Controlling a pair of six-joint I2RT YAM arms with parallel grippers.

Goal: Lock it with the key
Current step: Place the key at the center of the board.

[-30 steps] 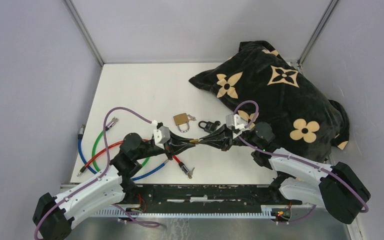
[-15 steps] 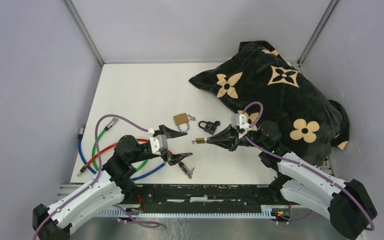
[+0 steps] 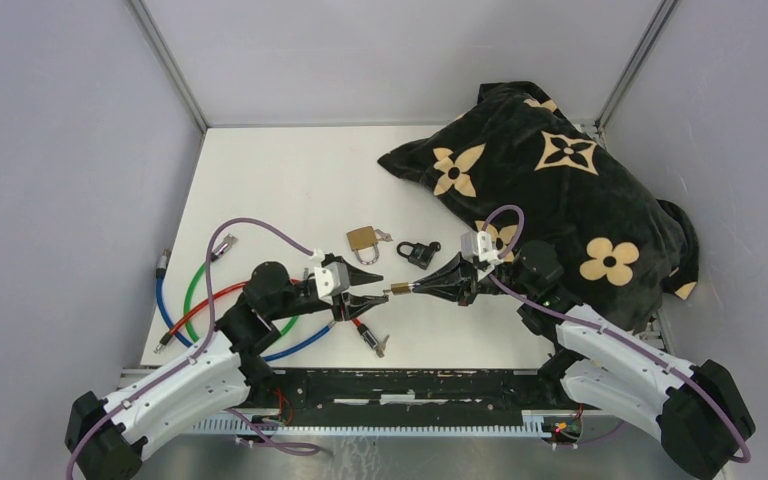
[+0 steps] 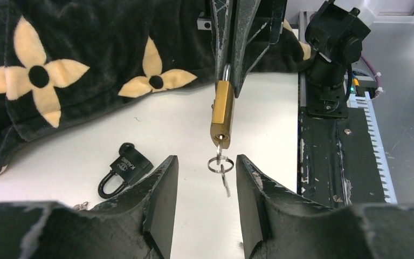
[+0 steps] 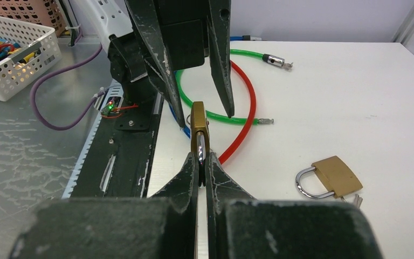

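My right gripper (image 3: pixel 416 288) is shut on the shackle of a small brass padlock (image 3: pixel 398 289) and holds it level above the table, keyhole end towards the left arm. In the left wrist view the padlock (image 4: pixel 222 113) has a key on a ring (image 4: pixel 220 163) hanging from its keyhole. My left gripper (image 3: pixel 372 290) is open and empty. Its fingertips (image 4: pixel 171 162) stand on either side of the key ring without touching it. In the right wrist view the jaws pinch the shackle (image 5: pixel 200 154), with the left fingers (image 5: pixel 218 59) beyond the padlock.
A second brass padlock (image 3: pixel 362 239) and a black padlock (image 3: pixel 417 251) lie on the white table just behind the grippers. Red, green and blue cables (image 3: pixel 192 300) lie on the left. A black flowered pillow (image 3: pixel 560 180) fills the back right.
My left gripper let go at the padlock's keyhole end, drew back and opened wide, then came forward again with narrower open jaws around the key ring. The right gripper kept hold of the padlock.
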